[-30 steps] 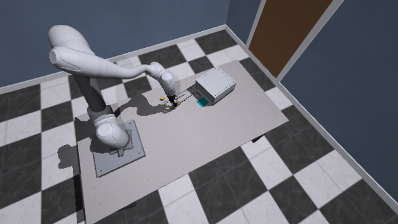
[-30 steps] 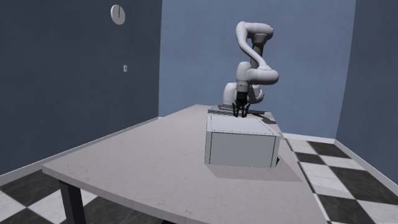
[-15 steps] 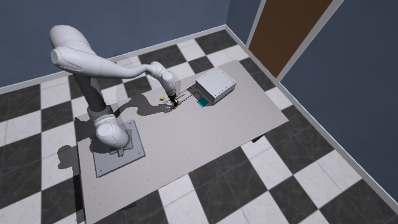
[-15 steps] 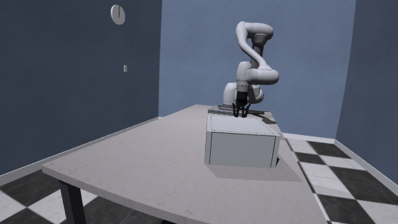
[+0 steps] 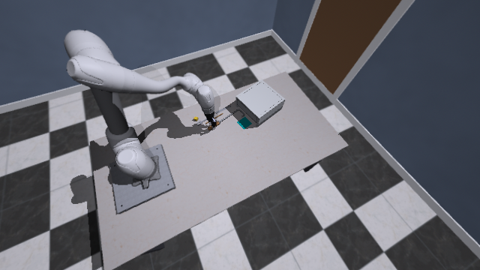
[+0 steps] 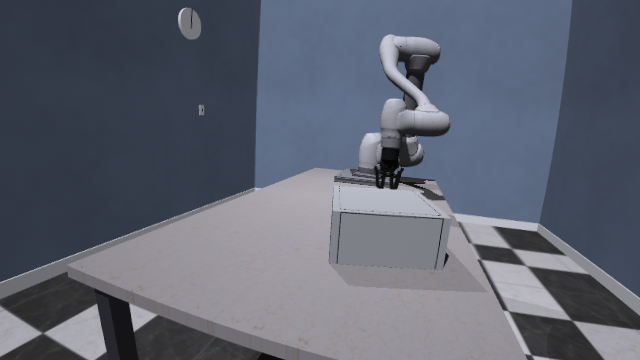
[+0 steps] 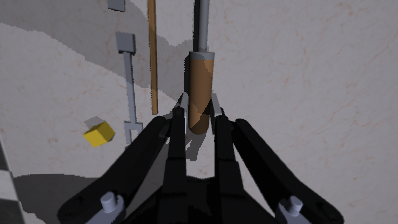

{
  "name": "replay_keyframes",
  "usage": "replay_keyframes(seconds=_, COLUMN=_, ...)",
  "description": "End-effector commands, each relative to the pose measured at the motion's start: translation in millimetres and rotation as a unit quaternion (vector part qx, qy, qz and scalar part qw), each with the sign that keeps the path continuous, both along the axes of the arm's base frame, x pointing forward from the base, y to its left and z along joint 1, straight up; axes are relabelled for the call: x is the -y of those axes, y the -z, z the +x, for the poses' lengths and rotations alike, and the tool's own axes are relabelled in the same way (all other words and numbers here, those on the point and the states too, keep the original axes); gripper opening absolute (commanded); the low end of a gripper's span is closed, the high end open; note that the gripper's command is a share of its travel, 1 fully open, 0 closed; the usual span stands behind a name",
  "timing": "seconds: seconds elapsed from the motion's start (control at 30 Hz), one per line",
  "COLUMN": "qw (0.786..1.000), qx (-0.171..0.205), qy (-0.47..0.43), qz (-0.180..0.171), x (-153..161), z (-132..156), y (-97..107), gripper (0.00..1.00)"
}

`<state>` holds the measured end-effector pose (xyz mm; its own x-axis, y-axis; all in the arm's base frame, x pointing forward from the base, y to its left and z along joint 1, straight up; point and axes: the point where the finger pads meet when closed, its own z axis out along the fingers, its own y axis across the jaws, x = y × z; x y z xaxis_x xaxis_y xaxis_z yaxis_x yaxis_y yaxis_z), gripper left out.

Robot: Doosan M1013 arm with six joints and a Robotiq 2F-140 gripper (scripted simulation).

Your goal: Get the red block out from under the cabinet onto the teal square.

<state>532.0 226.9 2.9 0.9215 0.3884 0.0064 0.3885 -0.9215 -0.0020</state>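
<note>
1. White and dark grey, the jointed arm (image 5: 124, 79) (image 6: 425, 122) is seen from the top, mounted on a grey metal base plate (image 5: 169, 180) (image 6: 342, 176) at one end of the pale, speckled desk (image 5: 225, 169) (image 6: 225, 260) (image 7: 300, 100). Its black two-fingered pincer (image 5: 214, 121) (image 6: 387, 186) (image 7: 199, 101) is lowered to a brown cylindrical handle (image 5: 210, 127) (image 7: 201, 85). From the handle, a thin grey metal rod (image 5: 227, 116) (image 7: 203, 25) is extended toward the light grey box-shaped cabinet (image 5: 260, 99) (image 6: 390, 240), its bent end placed near it. A flat teal square (image 5: 244, 122) is laid just beside the cabinet. No red block is in sight.

2. From the exterior, the cabinet's plain closed side is shown, and the pincer is seen beyond its top, pointed downward. A round white clock (image 6: 190, 23) is mounted on the dark blue wall (image 6: 125, 125).

3. In the wrist view, the brown handle is gripped between the pincer's fingertips, one on each side. To its left in the view are placed a slim brown stick (image 7: 153, 60), a grey tool with a square head and forked end (image 7: 131, 87), and a small yellow block (image 5: 196, 118) (image 7: 100, 134).

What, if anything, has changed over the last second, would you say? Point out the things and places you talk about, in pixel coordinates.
The gripper (image 5: 214, 121) (image 6: 387, 186) (image 7: 199, 101) has edged toward the cabinet (image 5: 260, 99) (image 6: 390, 240), shut on the orange-handled tool (image 7: 201, 80), whose hooked end seems to have advanced too. The cabinet, teal square (image 5: 244, 122) and yellow block (image 5: 196, 118) (image 7: 99, 134) look unmoved.
</note>
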Motion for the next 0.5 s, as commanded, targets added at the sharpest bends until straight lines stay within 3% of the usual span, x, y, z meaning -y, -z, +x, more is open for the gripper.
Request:
replay_keyframes(seconds=0.0, qw=1.000, qx=-0.003, qy=0.004, qz=0.000, x=-3, z=4, y=1, gripper=0.00)
replay_keyframes(seconds=0.47, qw=1.000, qx=-0.003, qy=0.004, qz=0.000, x=-16, z=35, y=1, gripper=0.00)
